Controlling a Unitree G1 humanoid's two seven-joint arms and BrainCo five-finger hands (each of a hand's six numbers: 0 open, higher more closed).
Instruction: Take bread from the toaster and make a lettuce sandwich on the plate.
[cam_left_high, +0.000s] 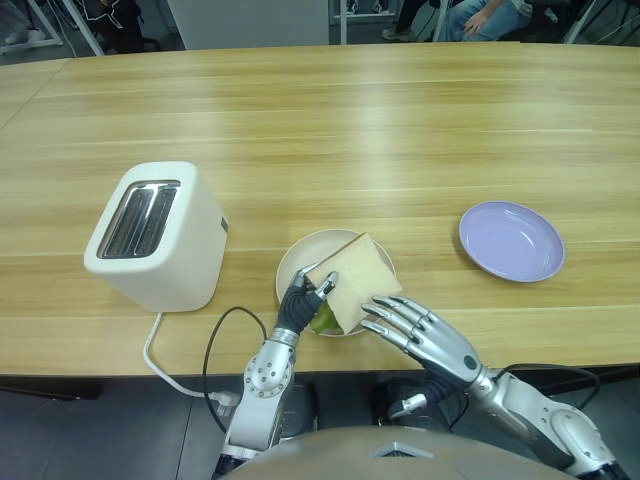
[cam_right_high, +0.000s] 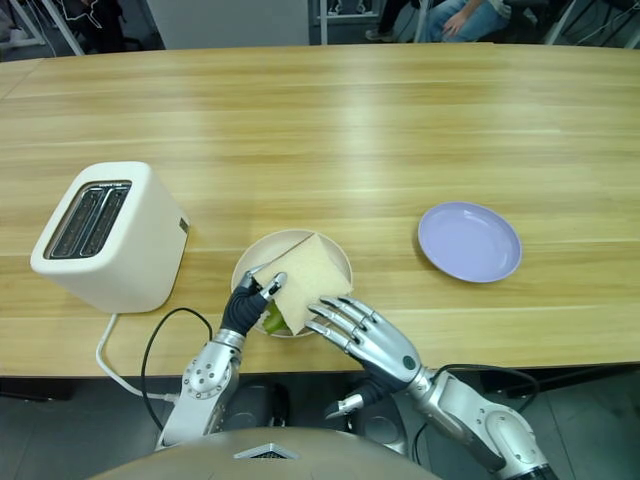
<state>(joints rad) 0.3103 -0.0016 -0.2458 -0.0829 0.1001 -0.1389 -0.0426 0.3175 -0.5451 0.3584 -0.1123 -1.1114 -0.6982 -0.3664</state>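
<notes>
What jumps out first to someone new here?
The bread slice over the cream plate at the near edge of the table, its left corner pinched by the left hand, the right hand spread open beside it, green lettuce peeking beneath. Then the white toaster on the left and lilac plate on the right.

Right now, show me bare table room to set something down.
Free: the far half of the table; the gap between cream plate and purple plate. Crowded: the near edge, where left hand, right hand and bread cluster.

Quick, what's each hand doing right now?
Left hand: closed on the bread slice.
Right hand: open, holding nothing.
</notes>
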